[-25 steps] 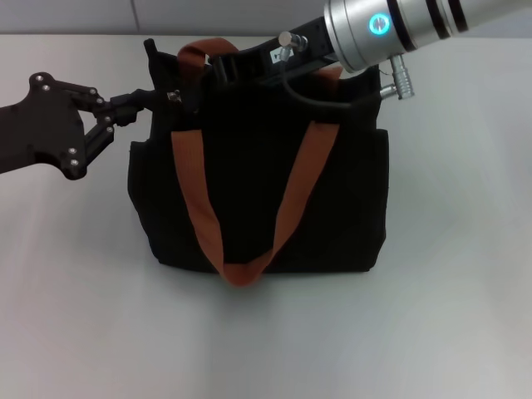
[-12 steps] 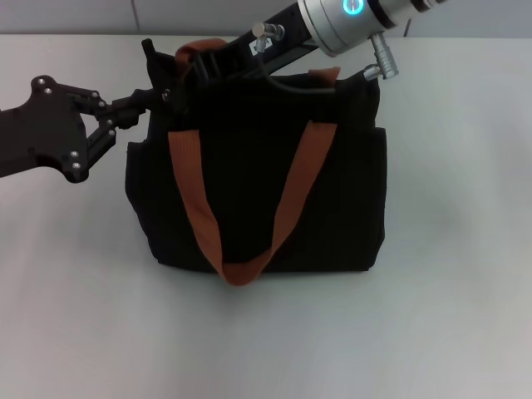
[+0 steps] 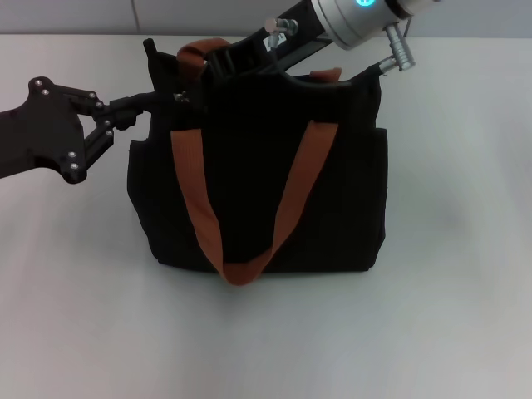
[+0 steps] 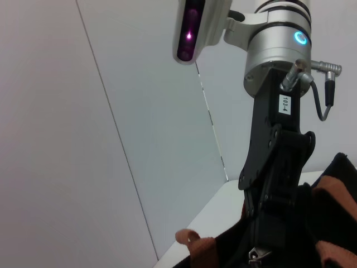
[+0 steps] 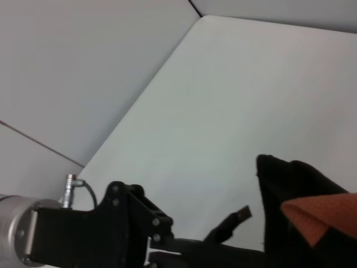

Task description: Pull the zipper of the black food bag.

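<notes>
Change: since a second ago the right gripper (image 3: 218, 62) has slid along the bag top toward the robot's left; the bag itself has barely shifted.
Bag: boxy black fabric food bag (image 3: 258, 174) with orange-brown webbing straps (image 3: 195, 191) stands mid-table, soft, likely to sag when tugged.
Left gripper: black left gripper (image 3: 158, 100) is clenched on the bag's near-left top corner, bracing it.
Zipper: small silver metal zipper tab (image 3: 178, 98) sits beside that corner; best pinched flat.
Right gripper: over the top edge; whether it grasps anything cannot be told.
Views: the left wrist view shows the tab (image 4: 255, 255) hanging under the right gripper.

A bare robot test bench in a lab-like room

A plain white counter (image 3: 449, 316) runs beneath and all around the left claw (image 3: 166, 98), and behind the right claw (image 3: 218, 62) stand seamed pale wall panels (image 4: 83, 139); only a single black food bag (image 3: 258, 191) sits here, with no household furnishings.
</notes>
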`<state>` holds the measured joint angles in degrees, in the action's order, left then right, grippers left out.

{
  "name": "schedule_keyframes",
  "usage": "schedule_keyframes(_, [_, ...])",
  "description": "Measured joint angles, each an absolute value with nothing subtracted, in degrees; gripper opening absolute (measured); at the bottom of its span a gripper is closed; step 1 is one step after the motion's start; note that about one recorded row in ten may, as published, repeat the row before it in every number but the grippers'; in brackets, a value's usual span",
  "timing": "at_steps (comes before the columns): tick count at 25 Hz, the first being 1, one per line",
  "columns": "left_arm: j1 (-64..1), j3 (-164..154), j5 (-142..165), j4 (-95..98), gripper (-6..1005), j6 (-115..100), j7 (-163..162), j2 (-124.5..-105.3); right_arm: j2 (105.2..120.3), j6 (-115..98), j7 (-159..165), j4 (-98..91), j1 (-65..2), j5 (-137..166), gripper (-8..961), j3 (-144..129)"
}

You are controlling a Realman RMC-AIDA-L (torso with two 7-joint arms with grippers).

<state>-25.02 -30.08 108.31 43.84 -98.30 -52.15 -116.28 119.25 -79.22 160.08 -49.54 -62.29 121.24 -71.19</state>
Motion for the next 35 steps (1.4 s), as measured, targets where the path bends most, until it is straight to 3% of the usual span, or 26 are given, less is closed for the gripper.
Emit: schedule_keyframes(35, [-24.85,-29.34,107.96,43.94,27,-98.35,-52.72,-115.93,119.15,-91.94,169.44,-67.72,-54.36,136.12,-3,-66.52])
